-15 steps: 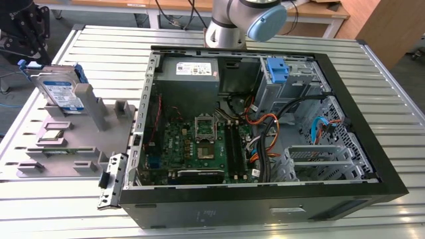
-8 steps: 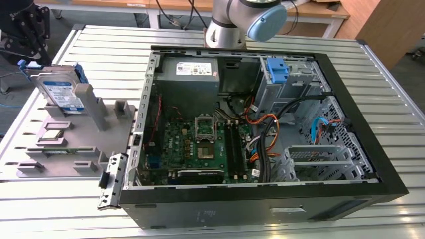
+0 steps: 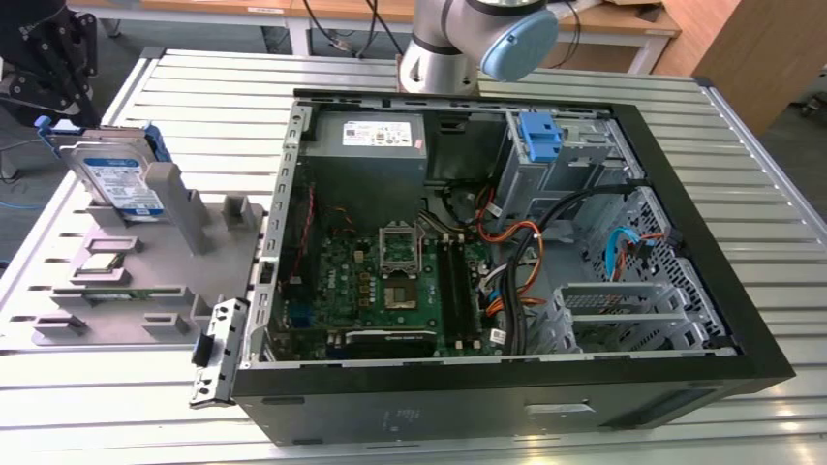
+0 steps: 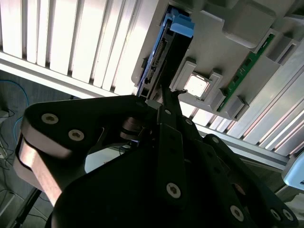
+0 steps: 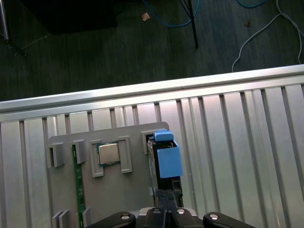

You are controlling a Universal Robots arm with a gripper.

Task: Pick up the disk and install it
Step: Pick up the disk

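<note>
we have not lifted the disk yet: it stands upright in the grey holder, beside the computer case. our jaws, pressed together, hang near the disk's end; installing remains.

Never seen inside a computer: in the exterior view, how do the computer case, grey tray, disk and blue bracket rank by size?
1. computer case, largest by far
2. grey tray
3. disk, standing on edge in the tray
4. blue bracket, smallest
</note>
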